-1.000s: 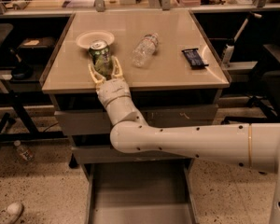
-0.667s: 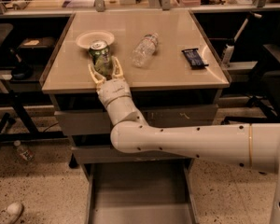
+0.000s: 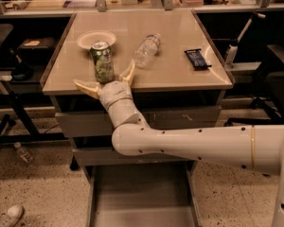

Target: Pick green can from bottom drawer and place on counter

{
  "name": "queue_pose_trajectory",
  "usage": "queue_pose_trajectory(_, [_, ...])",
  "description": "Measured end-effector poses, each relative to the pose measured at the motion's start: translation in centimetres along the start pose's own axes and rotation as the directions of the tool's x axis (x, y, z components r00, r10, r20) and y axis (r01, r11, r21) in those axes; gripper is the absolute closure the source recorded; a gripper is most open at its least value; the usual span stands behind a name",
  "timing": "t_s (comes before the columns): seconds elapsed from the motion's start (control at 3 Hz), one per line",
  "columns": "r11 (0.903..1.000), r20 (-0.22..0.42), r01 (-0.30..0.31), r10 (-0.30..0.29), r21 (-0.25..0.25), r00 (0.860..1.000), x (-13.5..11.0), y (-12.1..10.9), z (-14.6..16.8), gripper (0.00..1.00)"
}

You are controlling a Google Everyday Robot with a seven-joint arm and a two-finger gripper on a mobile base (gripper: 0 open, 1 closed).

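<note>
1. The can [image 3: 102,60] stands upright on the counter [image 3: 170,74], near the front-left corner and just inside the front edge. It rests on its own base, so it looks set down rather than held.
2. The gripper [image 3: 105,74] sits at that front edge with the can between its fingers [image 3: 87,88]. They are splayed wide, one out to the left and one up at the can's right, and neither seems to press on it.
3. That wide spread probably serves to give the can room, so the arm [image 3: 189,143] can draw back without tipping it.
4. A plate [image 3: 92,38] lies just behind the can, and whether they touch I cannot tell. A bottle [image 3: 146,50] lies on its side nearer the middle, close to the right fingertip. A dark packet [image 3: 197,58] lies toward the right edge, well apart.
5. The drawer [image 3: 142,197] is pulled out below the counter's front, and the can is not in it.
6. The placing looks done, with only the retreat left. The risks are a finger clipping the can, which stands close to the edge, or nudging the bottle.
</note>
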State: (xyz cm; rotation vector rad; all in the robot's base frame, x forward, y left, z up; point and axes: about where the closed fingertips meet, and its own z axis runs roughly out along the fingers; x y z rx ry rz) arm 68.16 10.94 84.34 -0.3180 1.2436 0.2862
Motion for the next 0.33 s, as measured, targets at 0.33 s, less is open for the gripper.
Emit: queue_pose_trajectory(0.33, [1.0,0.0,0.0,0.0,0.0,1.0,0.0,0.0,0.0,0.0])
